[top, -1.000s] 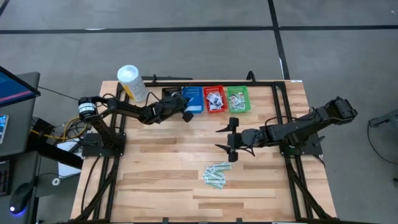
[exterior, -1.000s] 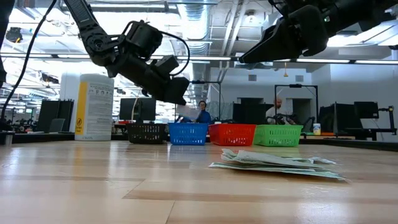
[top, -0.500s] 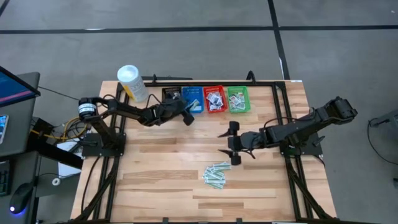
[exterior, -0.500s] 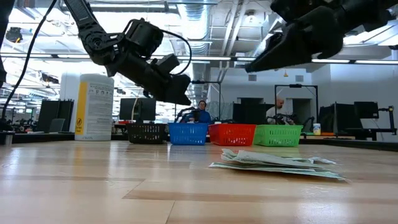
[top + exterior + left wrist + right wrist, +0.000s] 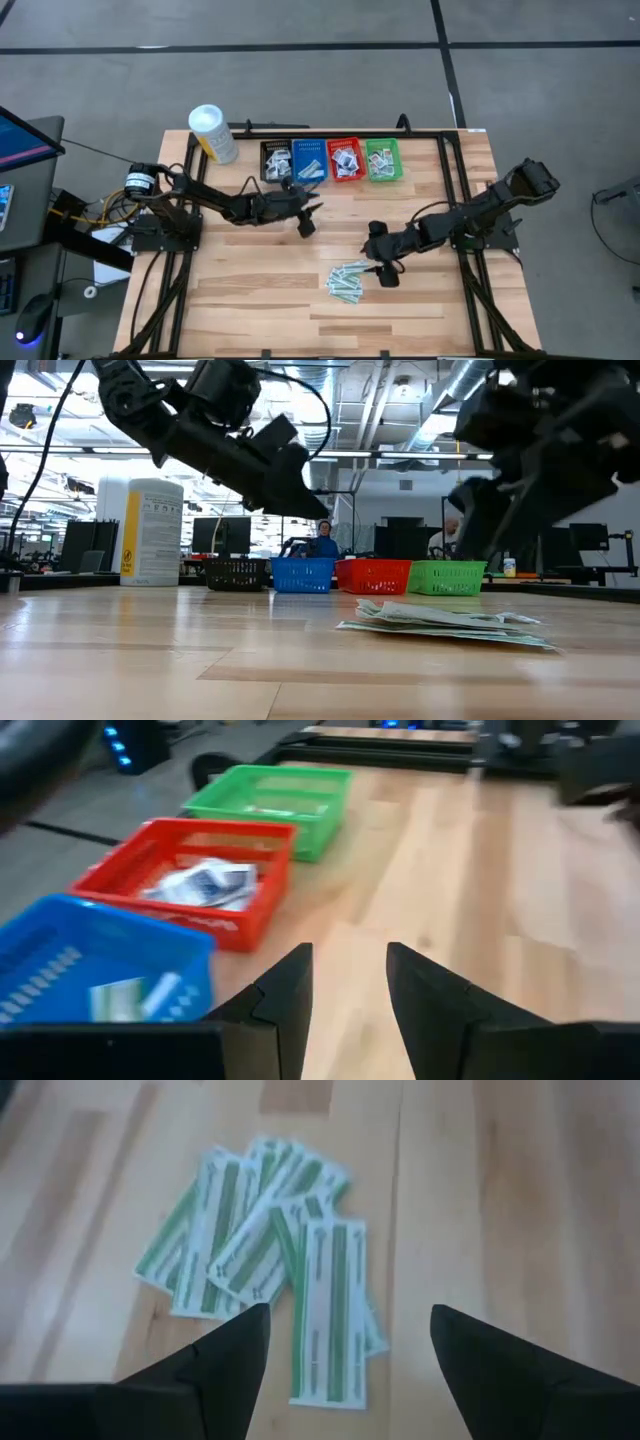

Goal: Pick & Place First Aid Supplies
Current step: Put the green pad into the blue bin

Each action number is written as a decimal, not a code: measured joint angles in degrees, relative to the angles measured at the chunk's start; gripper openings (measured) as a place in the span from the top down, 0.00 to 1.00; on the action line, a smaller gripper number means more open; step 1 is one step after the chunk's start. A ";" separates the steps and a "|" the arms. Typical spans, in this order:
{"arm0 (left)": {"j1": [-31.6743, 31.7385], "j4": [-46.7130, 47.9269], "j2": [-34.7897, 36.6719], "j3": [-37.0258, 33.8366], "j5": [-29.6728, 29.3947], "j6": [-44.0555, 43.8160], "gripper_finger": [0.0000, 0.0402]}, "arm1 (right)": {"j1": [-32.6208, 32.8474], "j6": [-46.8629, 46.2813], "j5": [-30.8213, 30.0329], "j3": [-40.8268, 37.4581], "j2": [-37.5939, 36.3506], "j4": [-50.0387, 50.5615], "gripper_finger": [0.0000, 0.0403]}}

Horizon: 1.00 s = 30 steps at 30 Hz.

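**Right gripper over the strips**

Right gripper (image 5: 385, 268) spread wide, empty, poised just above the pile of green strips (image 5: 272, 1260), fingers (image 5: 228, 1357) astride its near edge. Left gripper (image 5: 308, 213) parted narrowly, empty, near the blue basket (image 5: 85, 965) and red basket (image 5: 190, 888), packets (image 5: 205, 883) inside.

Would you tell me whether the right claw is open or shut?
Open: the right claw shows its two fingers spread wide above the green-striped packets.

Pale wood-plank table (image 5: 250, 270) with a slight sheen; green-striped strips (image 5: 270, 1250) look like smooth paper.
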<state>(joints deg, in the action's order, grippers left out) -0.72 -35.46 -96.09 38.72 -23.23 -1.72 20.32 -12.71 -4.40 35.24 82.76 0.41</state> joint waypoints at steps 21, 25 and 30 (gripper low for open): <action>-5.72 -0.57 -0.02 0.00 -0.06 -0.33 0.67 | 0.30 -9.66 -1.05 0.37 12.02 1.49 0.33; -5.72 -0.56 -0.02 0.00 -0.06 -0.33 0.67 | 0.30 -10.26 -1.19 0.39 12.04 2.59 0.33; -5.72 -0.55 -0.02 0.00 -0.05 -0.33 0.67 | 1.59 -11.17 -1.13 0.33 12.07 2.81 0.33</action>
<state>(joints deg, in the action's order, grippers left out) -6.44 -36.02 -96.12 38.72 -23.29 -2.04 21.91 -23.88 -5.54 35.57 94.83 3.22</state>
